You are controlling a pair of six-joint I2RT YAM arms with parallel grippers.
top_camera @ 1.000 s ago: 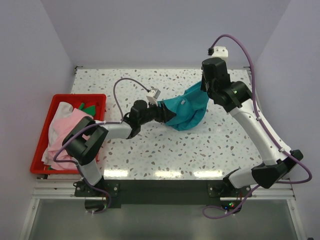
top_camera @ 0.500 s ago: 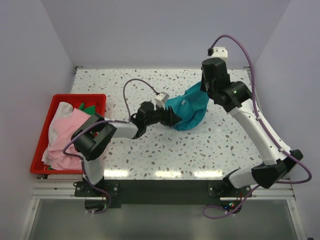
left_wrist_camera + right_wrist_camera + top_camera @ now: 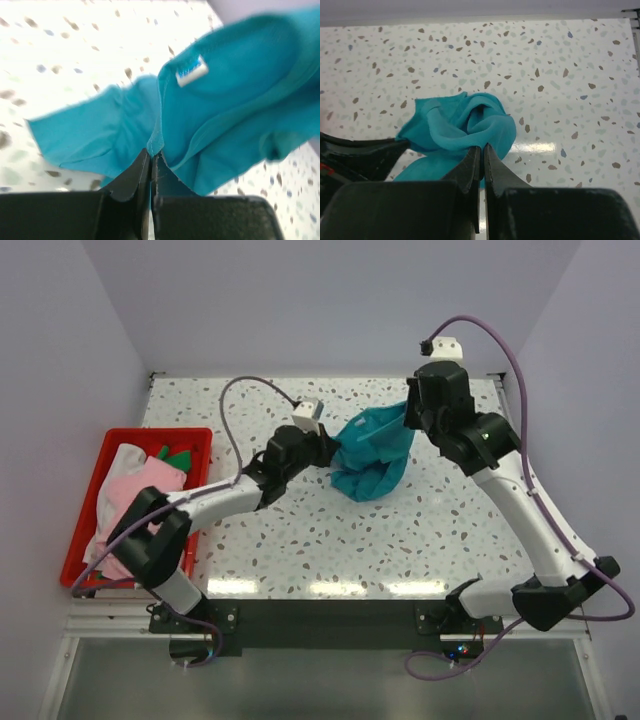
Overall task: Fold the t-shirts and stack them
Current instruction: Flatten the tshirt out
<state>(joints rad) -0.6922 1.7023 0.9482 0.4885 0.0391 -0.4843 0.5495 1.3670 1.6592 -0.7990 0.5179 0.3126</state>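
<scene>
1. Gripping the teal t-shirt (image 3: pixel 372 452) from 2 sides, just right of centre in the top view; bunched, and seemingly raised partly off the speckled table (image 3: pixel 400 540).
2. Pinching with the left gripper (image 3: pixel 328 448) at the bundle's left edge; in the left wrist view, clenched tight on a thin fold of seam below the neck label (image 3: pixel 191 73).
3. Pinching with the right gripper (image 3: pixel 410 412) at the bundle's upper right; in the right wrist view, clamped on a bulge of teal cloth.
4. Judged step in hand: spreading the shirt flat before any fold.
5. To do it well, draw both grips apart along 1 line until the cloth between them goes taut, then stop, lest the thin left pinch slip.
6. Lower evenly, so the hanging bulk lays out toward the lower frame without rolling under.
7. Check that the 2 grips sit on matching points such as the shoulders; cannot tell here, too crumpled.
8. Leave alone the pink t-shirt (image 3: pixel 135 505) and other pieces in the red bin (image 3: pixel 130 434) at the left edge.
</scene>
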